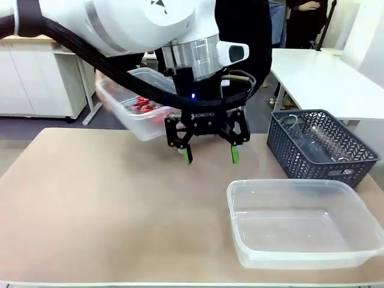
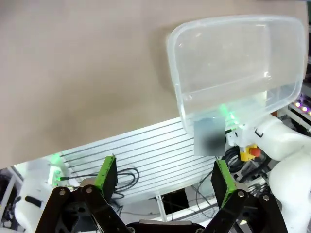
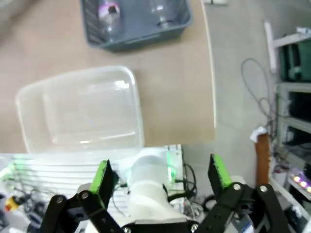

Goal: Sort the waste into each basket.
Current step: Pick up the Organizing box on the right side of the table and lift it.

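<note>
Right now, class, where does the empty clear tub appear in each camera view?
Front view: the empty tub lies lower right, by the near edge of the table.
Left wrist view: the tub is upper right.
Right wrist view: the tub is left of centre.
Shared landmark: that table edge; front and right wrist views also share the grey basket.

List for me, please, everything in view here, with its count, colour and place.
clear tub: one, colourless, empty, near right of the table
second clear tub: one, colourless, tilted, far side behind the left arm
red waste: some pieces, red, inside the second clear tub
lattice basket: one, dark grey, far right of the table
clear bottles: at least two, see-through, inside the lattice basket
table: one, tan
left gripper: black with green pads, jaws open, above mid-table
right gripper: black with green pads, jaws open, high above the table's near right
</note>
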`<state>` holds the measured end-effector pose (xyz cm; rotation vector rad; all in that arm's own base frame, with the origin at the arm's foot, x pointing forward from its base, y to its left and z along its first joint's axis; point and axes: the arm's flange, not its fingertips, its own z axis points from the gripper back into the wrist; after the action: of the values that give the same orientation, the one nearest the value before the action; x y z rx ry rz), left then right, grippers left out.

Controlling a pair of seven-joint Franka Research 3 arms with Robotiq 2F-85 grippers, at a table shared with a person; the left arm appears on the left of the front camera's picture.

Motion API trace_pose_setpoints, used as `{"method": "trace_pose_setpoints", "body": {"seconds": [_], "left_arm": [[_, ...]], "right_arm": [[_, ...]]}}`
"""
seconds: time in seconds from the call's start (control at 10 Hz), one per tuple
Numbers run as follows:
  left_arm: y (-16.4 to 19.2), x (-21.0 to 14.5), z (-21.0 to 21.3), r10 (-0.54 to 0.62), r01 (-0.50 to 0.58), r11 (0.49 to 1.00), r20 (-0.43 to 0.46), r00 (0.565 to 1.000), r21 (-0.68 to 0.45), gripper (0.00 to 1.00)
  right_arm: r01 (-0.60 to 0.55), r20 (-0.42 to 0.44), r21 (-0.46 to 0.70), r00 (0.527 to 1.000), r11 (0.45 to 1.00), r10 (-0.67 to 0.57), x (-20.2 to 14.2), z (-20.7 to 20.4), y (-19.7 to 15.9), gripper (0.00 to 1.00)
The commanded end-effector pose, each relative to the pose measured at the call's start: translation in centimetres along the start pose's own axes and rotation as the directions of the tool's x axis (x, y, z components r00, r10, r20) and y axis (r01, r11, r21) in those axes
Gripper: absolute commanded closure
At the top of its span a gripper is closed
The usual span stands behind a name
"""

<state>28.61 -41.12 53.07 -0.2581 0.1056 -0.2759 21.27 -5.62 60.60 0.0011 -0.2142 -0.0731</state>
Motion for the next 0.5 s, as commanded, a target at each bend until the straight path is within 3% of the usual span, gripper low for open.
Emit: {"method": "trace_pose_setpoints", "body": {"seconds": [0.0,0.2,0.4], "left_arm": [[-0.2,-1.4,-5.2,0.132,-0.133,0.989,0.017,0.991,0.070,0.00],[-0.2,-2.8,-11.0,0.192,-0.189,0.972,-0.005,0.981,0.138,0.00],[-0.7,-2.6,-15.5,0.281,-0.278,0.950,-0.003,0.960,0.141,0.00]], "right_arm": [[0.028,-0.141,0.026,0.990,0.999,-0.024,1.8,-8.6,-2.0,0.00],[0.084,-0.313,0.083,0.948,0.993,-0.054,0.0,-15.8,-2.9,0.00],[0.125,-0.370,0.079,0.925,0.989,-0.087,-2.1,-19.2,-2.6,0.00]]}}
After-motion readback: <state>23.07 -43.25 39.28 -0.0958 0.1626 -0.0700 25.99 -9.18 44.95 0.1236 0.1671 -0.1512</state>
